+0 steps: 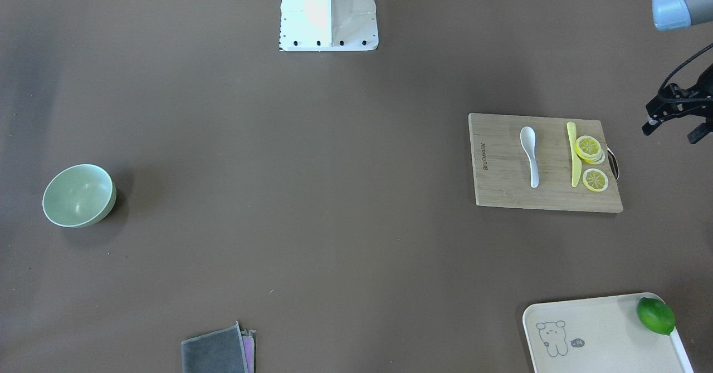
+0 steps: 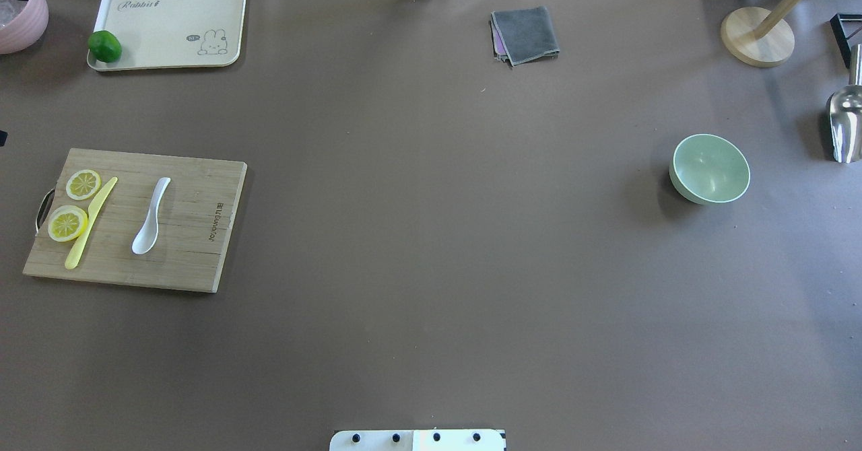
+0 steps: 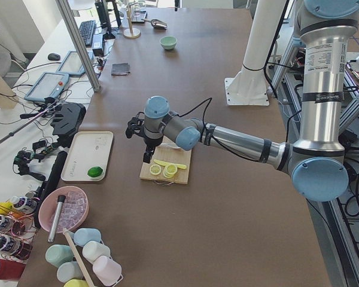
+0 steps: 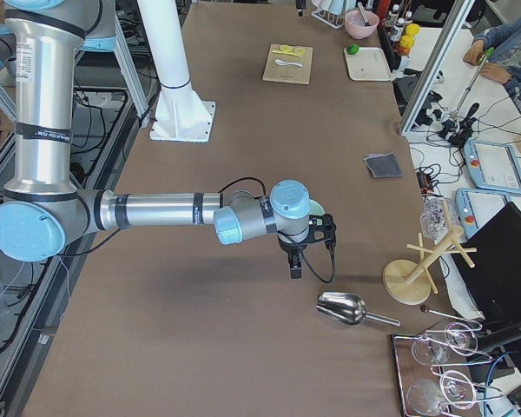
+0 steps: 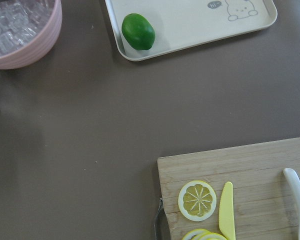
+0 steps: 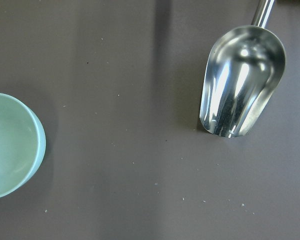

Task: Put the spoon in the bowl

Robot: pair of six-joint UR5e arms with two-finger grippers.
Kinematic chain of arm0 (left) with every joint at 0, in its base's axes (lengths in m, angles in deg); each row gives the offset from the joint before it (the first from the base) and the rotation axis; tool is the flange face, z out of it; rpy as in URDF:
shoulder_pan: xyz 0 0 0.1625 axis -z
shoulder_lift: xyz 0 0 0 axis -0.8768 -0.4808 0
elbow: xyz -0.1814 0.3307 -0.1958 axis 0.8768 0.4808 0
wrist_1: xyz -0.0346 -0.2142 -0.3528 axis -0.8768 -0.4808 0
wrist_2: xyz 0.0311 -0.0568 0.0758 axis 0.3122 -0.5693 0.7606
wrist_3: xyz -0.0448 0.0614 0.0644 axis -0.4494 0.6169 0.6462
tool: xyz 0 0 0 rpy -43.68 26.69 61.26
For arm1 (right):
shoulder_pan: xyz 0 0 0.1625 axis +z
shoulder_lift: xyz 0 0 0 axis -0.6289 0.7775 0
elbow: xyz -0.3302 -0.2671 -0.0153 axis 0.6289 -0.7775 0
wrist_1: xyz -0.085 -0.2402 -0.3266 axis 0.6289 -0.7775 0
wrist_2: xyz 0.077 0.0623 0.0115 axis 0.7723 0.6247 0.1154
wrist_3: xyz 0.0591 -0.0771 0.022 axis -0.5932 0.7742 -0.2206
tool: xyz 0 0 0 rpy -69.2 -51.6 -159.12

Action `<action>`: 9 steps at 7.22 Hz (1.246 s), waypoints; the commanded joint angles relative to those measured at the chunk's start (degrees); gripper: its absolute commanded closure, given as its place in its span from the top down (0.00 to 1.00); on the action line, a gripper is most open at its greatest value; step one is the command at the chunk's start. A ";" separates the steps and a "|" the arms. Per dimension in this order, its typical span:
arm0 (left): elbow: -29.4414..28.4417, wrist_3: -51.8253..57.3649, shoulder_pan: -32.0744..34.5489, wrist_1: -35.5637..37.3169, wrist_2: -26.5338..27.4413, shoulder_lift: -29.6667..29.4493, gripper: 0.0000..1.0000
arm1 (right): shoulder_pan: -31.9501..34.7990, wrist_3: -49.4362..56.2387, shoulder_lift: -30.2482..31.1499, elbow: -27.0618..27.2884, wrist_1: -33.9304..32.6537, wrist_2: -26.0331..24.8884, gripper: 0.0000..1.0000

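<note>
The white spoon [image 1: 531,156] lies on a wooden cutting board [image 1: 501,178], scoop toward the robot; it also shows in the overhead view [image 2: 151,217]. The mint-green bowl [image 1: 78,195] stands empty on the other side of the table, as the overhead view [image 2: 710,168] shows. My left gripper [image 1: 671,131] hovers beyond the board's handle end, above the table, fingers apart and empty. My right gripper [image 4: 295,265] hangs above the table between the bowl and a metal scoop; it is open.
A yellow knife [image 1: 574,156] and lemon slices [image 1: 589,149] share the board. A cream tray [image 1: 601,334] holds a lime [image 1: 655,315]. A grey cloth [image 2: 525,33], a wooden stand [image 2: 757,33], a metal scoop [image 2: 845,124] and a pink bowl of ice [image 5: 20,30] stand around the edges.
</note>
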 commanded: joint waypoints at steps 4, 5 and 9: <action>-2.65 -8.21 -8.93 -0.03 0.31 -5.66 0.89 | -7.99 -5.39 -8.36 -4.79 0.28 -0.54 1.00; -2.92 -8.40 -10.51 -0.03 2.31 -6.55 0.89 | -10.97 -10.00 -10.55 -5.50 0.37 -0.80 1.00; -5.55 -11.48 -13.60 -0.12 2.69 -10.07 0.90 | -17.93 -15.65 -15.23 -16.55 10.88 -4.85 0.97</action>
